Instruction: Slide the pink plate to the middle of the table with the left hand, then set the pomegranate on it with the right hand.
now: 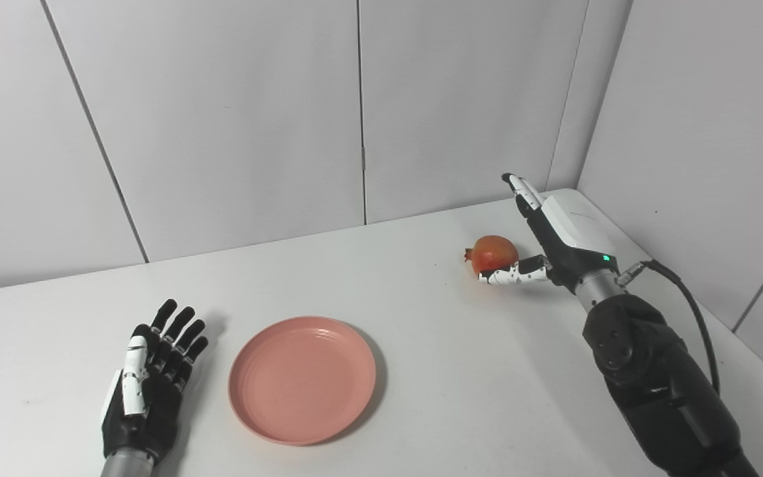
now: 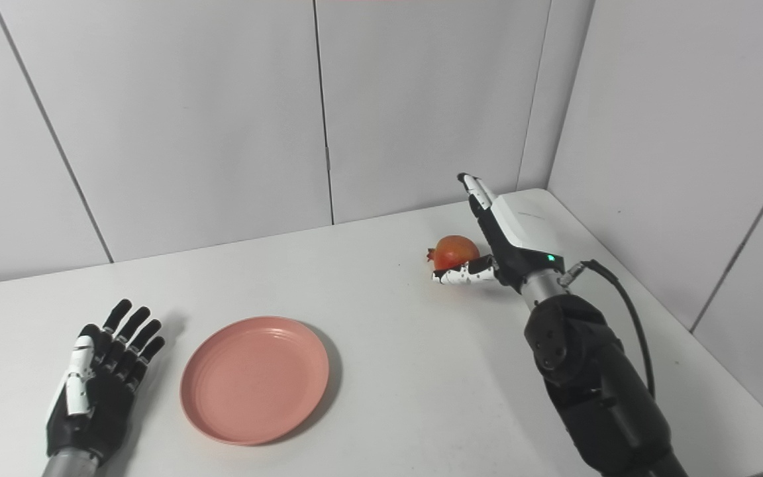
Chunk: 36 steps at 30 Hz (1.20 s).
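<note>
White surface (image 1: 421, 397) fills most of the view, backed by pale wall panels (image 1: 222, 132) that meet in a corner at the far right. On it, left of centre and toward the near edge, lies the pink plate (image 1: 302, 379), flat and bare. Just beside the plate's left rim rests the left hand (image 1: 150, 384), palm facing the plate, fingers spread, holding nothing. Farther back on the right, the right hand (image 1: 544, 228) stands edge-on beside the pomegranate (image 1: 493, 254), fingers stretched straight toward the wall, thumb reaching under the fruit's near side. The pomegranate sits on the surface, well apart from the plate.
</note>
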{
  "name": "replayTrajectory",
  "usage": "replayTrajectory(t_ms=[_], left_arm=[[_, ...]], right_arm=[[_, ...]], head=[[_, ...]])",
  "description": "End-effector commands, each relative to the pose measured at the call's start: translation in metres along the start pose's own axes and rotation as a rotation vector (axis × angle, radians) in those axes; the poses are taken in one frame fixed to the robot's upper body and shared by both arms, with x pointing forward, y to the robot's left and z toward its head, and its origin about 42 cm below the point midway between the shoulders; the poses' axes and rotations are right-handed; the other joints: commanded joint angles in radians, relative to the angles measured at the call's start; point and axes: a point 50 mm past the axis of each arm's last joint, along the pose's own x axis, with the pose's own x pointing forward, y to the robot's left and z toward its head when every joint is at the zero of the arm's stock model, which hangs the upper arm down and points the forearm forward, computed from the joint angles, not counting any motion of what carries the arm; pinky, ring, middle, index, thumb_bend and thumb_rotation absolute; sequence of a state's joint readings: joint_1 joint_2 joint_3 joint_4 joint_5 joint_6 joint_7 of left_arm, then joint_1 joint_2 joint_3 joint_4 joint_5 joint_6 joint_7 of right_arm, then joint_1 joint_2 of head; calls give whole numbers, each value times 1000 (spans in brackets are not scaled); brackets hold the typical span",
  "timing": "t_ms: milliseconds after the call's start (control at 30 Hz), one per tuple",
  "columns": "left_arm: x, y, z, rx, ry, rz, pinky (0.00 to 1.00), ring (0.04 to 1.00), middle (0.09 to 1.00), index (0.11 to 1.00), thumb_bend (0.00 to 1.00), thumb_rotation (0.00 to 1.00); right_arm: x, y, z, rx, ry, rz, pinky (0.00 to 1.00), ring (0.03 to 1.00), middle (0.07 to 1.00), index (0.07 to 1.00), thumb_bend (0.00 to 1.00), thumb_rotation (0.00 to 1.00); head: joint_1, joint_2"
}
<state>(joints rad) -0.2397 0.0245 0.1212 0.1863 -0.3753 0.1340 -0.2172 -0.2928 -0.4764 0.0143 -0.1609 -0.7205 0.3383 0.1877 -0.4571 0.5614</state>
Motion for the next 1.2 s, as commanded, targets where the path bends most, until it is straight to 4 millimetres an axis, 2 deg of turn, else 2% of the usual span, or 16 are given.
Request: replayTrajectory(t_ms=[0,233,600,800,1167], left_arm=[[3,1,4,1,-1,-13,910,897,904,894,382,1000],[3,1,5,11,0,-8,902,891,901,895,381,1000],[1,3,6,10,2,-14,913,900,910,908,391,1000],[0,3,7,20,2,-14,905,895,903,899,388,1000],[0,2,8,48,1,-20,898,892,903,900,394,1000]], right_arm=[[13,-24,3,-23,-20,-60,783,899,957,962,955,284],[29,-19,-6,-10,0,-26,788,899,959,956,959,256],[50,-9,-16,-1,16,11,765,868,933,937,968,301],[60,-4,-19,31,25,27,785,878,931,929,972,302],[73,7,-19,13,23,53,761,864,909,908,964,335]], head=[[1,1],[0,6],[-3,13],[-3,20],[1,25]])
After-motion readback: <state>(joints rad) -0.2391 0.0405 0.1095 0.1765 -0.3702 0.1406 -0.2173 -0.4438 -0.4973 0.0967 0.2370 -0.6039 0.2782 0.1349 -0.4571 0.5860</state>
